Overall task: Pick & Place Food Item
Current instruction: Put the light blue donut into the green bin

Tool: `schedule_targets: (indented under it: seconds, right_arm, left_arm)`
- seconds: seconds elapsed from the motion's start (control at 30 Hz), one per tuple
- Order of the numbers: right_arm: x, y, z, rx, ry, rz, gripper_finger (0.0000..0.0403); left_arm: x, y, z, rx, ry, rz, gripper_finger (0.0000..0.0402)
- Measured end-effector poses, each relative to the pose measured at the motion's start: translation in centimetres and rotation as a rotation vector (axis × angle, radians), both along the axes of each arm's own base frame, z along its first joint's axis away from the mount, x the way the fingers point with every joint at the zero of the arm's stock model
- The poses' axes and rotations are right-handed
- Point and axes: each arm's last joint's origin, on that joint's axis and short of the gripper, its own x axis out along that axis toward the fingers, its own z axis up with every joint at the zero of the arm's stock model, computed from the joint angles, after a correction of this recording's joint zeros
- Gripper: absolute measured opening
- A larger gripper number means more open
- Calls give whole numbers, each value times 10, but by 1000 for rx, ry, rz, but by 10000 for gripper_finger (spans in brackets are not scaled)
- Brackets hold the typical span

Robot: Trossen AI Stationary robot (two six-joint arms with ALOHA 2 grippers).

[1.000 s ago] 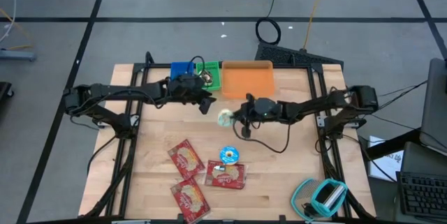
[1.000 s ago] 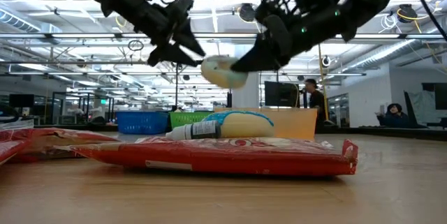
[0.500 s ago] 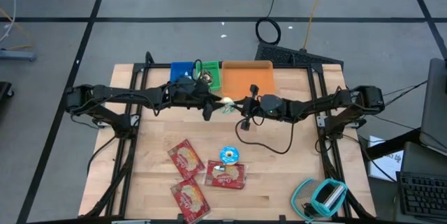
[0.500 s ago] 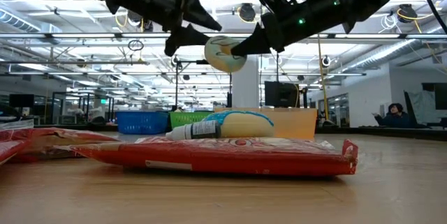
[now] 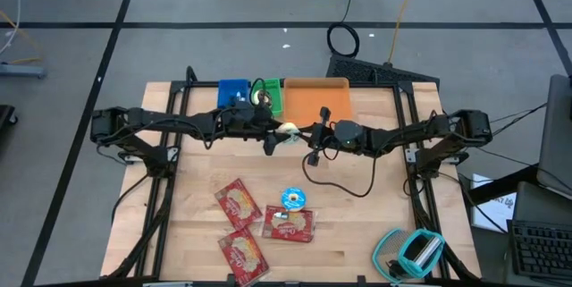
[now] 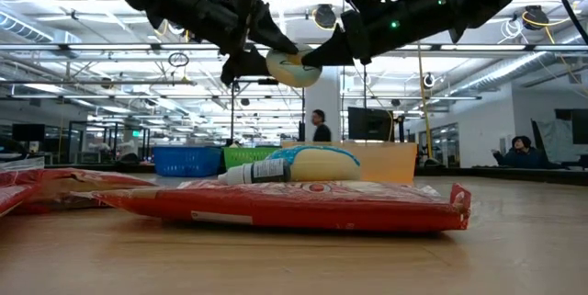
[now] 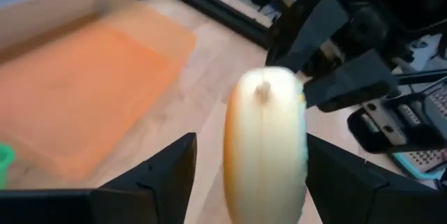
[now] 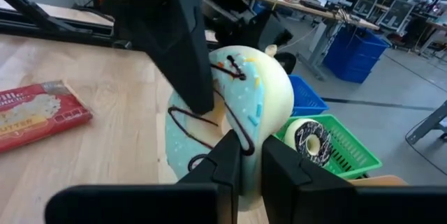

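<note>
A pale yellow donut (image 5: 289,131) with light blue icing and dark drizzle hangs in the air above the table's far middle, standing on edge. My right gripper (image 5: 304,133) comes at it from the table's right and is shut on it. My left gripper (image 5: 273,135) comes from the left and is open. Its two fingers stand on either side of the donut (image 7: 265,133), one before the iced face (image 8: 209,105) and one behind the plain back. In the low view the donut (image 6: 292,67) sits between the two sets of fingertips. My right gripper pinches the donut's rim (image 8: 250,137) on the side toward the table's right between its two fingers, which lie nearly level and point toward the table's left. The donut is lifted clear, on edge. My left gripper: one finger (image 8: 178,42) overlaps the iced face; I cannot tell whether it touches.
Below lie three red snack packets (image 5: 237,202) (image 5: 288,224) (image 5: 243,256) and a blue-iced donut (image 5: 293,199). At the far edge stand a blue bin (image 5: 232,90), a green bin (image 5: 273,101) with a dark donut (image 5: 262,99), and an orange tray (image 5: 317,101). A teal and white object (image 5: 416,251) lies near right.
My right gripper has risen and gone toward the table's far edge with the donut, rolling its wrist. My left gripper has gone toward the table's right, and its fingers now stand on either side of the donut.
</note>
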Motion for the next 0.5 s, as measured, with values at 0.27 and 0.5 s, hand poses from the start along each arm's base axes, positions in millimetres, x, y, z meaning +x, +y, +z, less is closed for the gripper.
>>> schedule_targets:
  seconds: [0.27, 0.5]
  right_arm:
    - [0, 0, -1, 1, 8, 0, 38]
    - [-1, -1, -5, 79, 31, -27, 106]
  left_arm:
    - [-1, 6, 2, 5, -13, 9, 154]
    - [-8, 23, 6, -7, -26, 66, 55]
